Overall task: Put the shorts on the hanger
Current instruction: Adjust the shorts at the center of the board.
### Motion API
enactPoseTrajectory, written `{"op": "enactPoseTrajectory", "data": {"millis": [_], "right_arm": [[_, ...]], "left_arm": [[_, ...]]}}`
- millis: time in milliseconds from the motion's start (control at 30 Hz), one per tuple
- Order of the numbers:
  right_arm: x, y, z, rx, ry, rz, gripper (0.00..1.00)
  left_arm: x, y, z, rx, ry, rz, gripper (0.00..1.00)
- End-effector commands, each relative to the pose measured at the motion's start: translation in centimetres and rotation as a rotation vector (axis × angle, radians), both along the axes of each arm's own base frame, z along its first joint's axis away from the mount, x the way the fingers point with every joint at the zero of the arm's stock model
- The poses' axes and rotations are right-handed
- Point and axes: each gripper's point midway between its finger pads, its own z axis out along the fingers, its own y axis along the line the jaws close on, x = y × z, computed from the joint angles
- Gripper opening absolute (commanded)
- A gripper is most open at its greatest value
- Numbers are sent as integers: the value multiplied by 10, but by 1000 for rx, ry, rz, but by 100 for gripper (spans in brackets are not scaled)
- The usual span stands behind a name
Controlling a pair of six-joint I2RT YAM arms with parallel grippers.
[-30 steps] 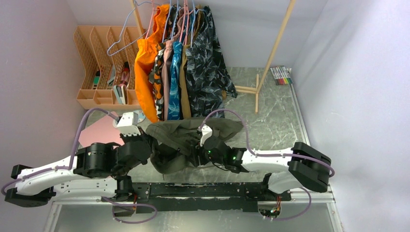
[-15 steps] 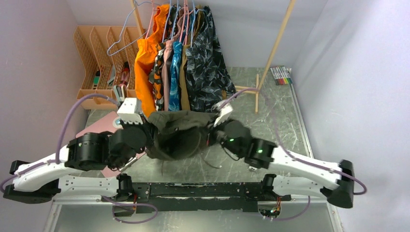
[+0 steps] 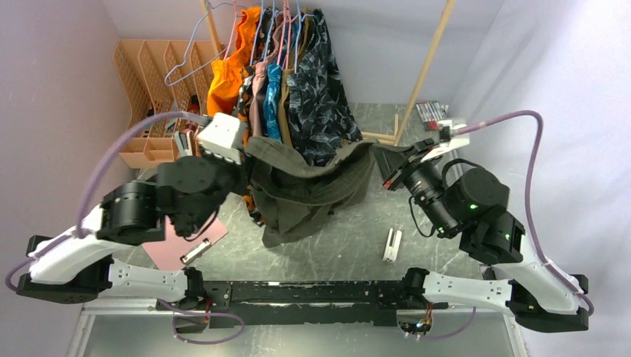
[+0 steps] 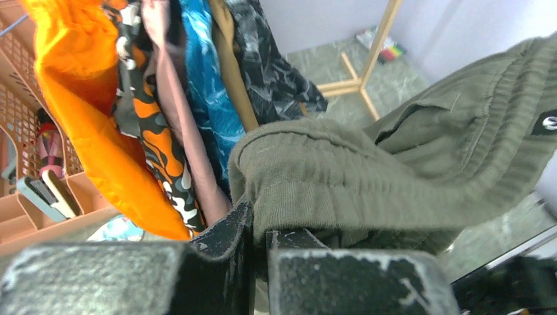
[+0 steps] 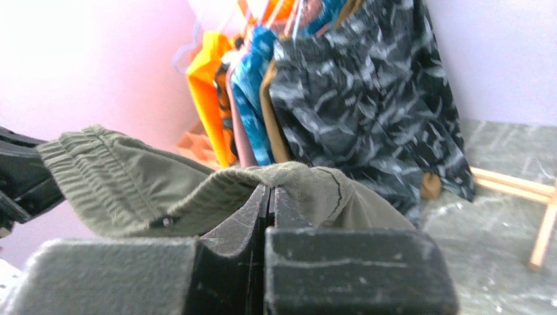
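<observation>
Left gripper (image 4: pixel 259 226) and right gripper (image 5: pixel 270 197) are each clamped on opposite ends of the dark olive-green fabric shorts (image 3: pixel 305 190), stretched mid-air below the thin light-blue triangular hanger (image 3: pixel 184 49) on the wooden clothes rack (image 3: pixel 424 71); risk: over-tension slips 1 pinch, and the shorts drop.

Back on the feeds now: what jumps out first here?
The olive shorts hang stretched in mid-air between the left gripper and the right gripper, each shut on the fabric. Just behind them is a crowded clothes rack, with a bright orange garment at its left end. The light-blue hanger hangs bare at the far left.
</observation>
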Motion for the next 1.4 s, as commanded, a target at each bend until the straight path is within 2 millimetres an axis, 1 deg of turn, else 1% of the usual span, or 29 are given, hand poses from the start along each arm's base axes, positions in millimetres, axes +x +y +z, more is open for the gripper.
{"op": "enactPoseTrajectory", "data": {"millis": [0,33,67,100,167,200,233,267,300,367,433,467,567,633,667,733,800,867,967,1033,1067,1100,1133,1167,1200,1233,1267,1367], "right_arm": [[2,4,-35,-98,60,-4,0],[-3,6,-24,-85,43,29,0],[-7,9,-12,-76,23,68,0],[-15,12,4,-57,-6,121,0],[-31,20,32,-19,-66,233,0],[-38,25,39,-5,-85,279,0],[-42,29,42,3,-97,311,0],[-44,31,38,2,-98,323,0],[-40,32,28,-9,-80,309,0],[-28,31,-7,-36,-1,236,0],[-17,27,-47,-51,88,160,0],[-15,25,-70,-61,135,132,0],[-12,20,-138,-83,290,64,0],[-16,15,-183,-111,385,32,0],[-18,14,-204,-108,437,16,0],[-21,13,-228,-102,490,7,0],[-23,12,-248,-88,541,-12,0],[-25,12,-265,-89,589,-28,0],[-28,10,-293,-135,673,-75,0],[-30,9,-304,-186,703,-88,0],[-31,10,-305,-212,707,-80,5],[-32,13,-304,-239,701,-55,18],[-34,18,-301,-262,694,-18,35],[-35,21,-297,-282,681,9,49],[-36,26,-292,-302,664,42,62],[-37,31,-287,-318,648,78,68],[-38,36,-282,-341,627,116,72],[-40,53,-274,-407,576,215,77]], "left_arm": [[0,-29,-17,126,-22,-83,7],[1,-30,-11,132,-28,-89,7],[0,-31,0,127,-40,-99,7],[-1,-33,12,117,-54,-117,7],[-4,-35,45,57,-98,-159,7],[-7,-37,58,23,-119,-182,7],[-9,-39,66,-1,-139,-206,7],[-11,-41,69,-18,-153,-223,7],[-11,-44,66,-26,-160,-230,7],[-9,-51,41,-6,-147,-228,7],[-3,-58,3,45,-105,-194,7],[1,-63,-28,91,-66,-176,7],[18,-70,-101,144,92,-158,7],[34,-70,-145,134,218,-165,7],[45,-66,-163,116,271,-148,7],[53,-66,-186,92,326,-143,7],[57,-67,-195,71,349,-137,7],[62,-66,-196,63,358,-124,7],[72,-55,-202,76,382,-83,7],[78,-47,-211,100,414,-57,7],[80,-44,-215,113,428,-44,7],[82,-41,-220,129,442,-30,7],[85,-39,-224,142,453,-18,7],[87,-38,-228,154,462,-11,7],[89,-37,-229,160,465,-6,7],[90,-36,-231,170,471,-2,7],[93,-36,-231,174,472,0,7],[100,-37,-232,186,476,-1,7]]}}
